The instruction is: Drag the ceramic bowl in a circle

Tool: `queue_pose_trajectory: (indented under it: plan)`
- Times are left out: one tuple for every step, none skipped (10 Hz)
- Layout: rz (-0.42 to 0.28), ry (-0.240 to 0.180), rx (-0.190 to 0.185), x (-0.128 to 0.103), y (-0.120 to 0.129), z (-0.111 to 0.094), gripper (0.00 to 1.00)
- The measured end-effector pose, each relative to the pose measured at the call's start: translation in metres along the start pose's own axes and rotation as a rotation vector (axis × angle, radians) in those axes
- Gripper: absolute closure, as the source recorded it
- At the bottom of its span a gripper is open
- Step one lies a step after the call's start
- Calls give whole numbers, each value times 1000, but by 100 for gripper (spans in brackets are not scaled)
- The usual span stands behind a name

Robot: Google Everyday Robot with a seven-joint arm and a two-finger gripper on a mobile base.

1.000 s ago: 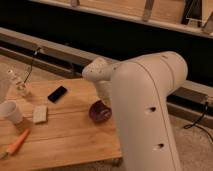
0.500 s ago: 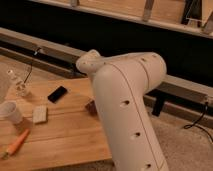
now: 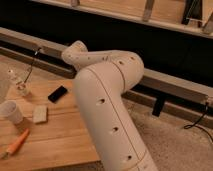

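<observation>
Here the gripper and ceramic bowl are hidden behind the white arm [image 3: 107, 115] over the worktop [image 3: 55, 142]; jaws closed.

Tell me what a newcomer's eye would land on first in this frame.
The big white robot arm fills the centre and hides both the ceramic bowl and the gripper, which is shut, somewhere behind it. On the wooden table to the left lie a white cup, a black phone and an orange carrot.
</observation>
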Motion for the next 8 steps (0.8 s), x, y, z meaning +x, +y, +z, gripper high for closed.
queue_pose_trajectory:
  plan:
    - [-7, 6, -10, -2, 8, 2, 100]
    - [-16, 12, -20, -1, 17, 4, 100]
    - [-34, 21, -41, 1, 33, 8, 100]
    - [-54, 29, -64, 4, 50, 10, 100]
    - [-72, 29, -87, 6, 65, 10, 100]
    - [-97, 29, -112, 9, 81, 8, 100]
    - [-144, 25, -142, 15, 103, 4, 100]
    - [-179, 23, -159, 21, 117, 0, 100]
